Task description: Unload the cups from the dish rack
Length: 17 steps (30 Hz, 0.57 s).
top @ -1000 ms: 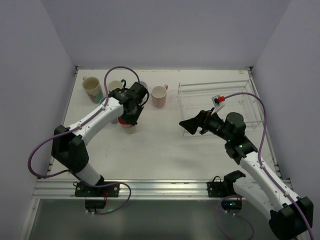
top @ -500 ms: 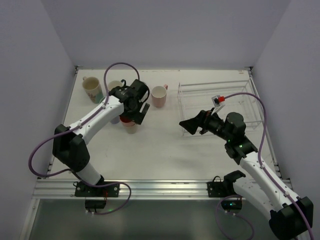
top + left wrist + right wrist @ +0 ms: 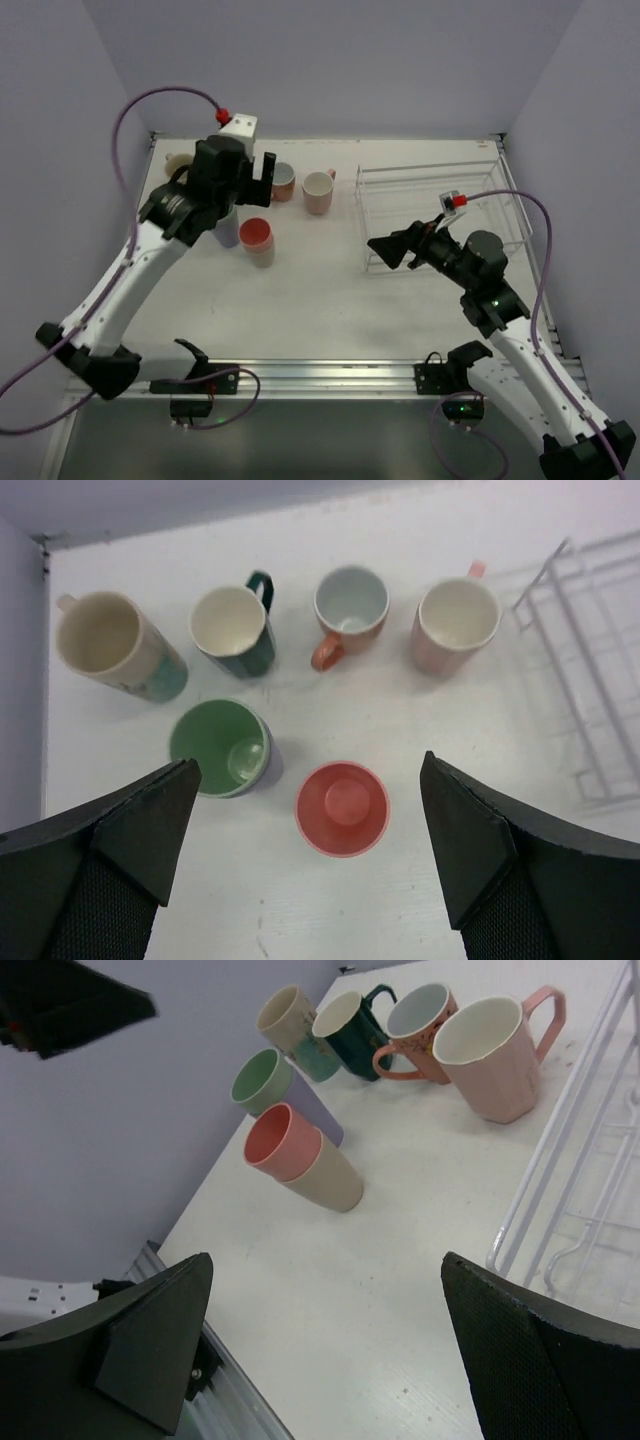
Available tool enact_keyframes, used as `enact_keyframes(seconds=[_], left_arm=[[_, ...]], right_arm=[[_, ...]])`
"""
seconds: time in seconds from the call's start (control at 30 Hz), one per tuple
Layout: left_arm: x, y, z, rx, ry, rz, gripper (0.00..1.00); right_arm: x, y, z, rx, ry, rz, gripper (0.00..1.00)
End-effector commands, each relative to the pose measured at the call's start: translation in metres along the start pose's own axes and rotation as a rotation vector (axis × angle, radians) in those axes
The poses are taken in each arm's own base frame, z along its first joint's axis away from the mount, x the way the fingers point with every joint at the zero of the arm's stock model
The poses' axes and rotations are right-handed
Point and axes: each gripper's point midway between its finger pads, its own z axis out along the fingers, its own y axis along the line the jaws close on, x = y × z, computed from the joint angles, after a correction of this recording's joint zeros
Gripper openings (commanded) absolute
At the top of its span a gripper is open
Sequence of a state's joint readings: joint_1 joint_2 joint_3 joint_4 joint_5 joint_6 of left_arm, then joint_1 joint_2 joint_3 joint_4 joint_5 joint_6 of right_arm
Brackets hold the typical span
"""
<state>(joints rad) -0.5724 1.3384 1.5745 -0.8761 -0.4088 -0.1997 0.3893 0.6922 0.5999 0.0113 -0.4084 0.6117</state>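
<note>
The left claw (image 3: pixel 307 767) hangs wide open and empty above the coral cup (image 3: pixel 342 807); the right claw (image 3: pixel 325 1260) is also wide open, empty, near the dish rack (image 3: pixel 541 1167).

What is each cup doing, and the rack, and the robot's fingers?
cream mug, upright on table
dark green mug, upright on table
salmon mug, upright
pink mug, upright
green-inside tumbler, upright
coral tumbler, upright, not held
dish rack, no cups showing
left fingers, open, holding nothing
right fingers, open, holding nothing

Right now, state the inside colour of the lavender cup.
Green inside the cup; the left wrist view shows it best.
</note>
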Motion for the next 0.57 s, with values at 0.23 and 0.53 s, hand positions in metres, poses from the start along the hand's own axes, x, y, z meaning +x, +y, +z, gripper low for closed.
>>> enact_keyframes(seconds=[0.23, 0.53], left_arm=[[-0.088, 0.092, -0.205, 0.040, -0.801, -0.372, 1.00], [-0.059, 0.085, -0.190, 0.060, -0.778, -0.320, 1.00]], right_arm=[[-0.151, 0.072, -0.119, 0.158, -0.514, -0.255, 0.99], [-0.173, 0.074, -0.128, 0.203, -0.593, -0.253, 0.99]])
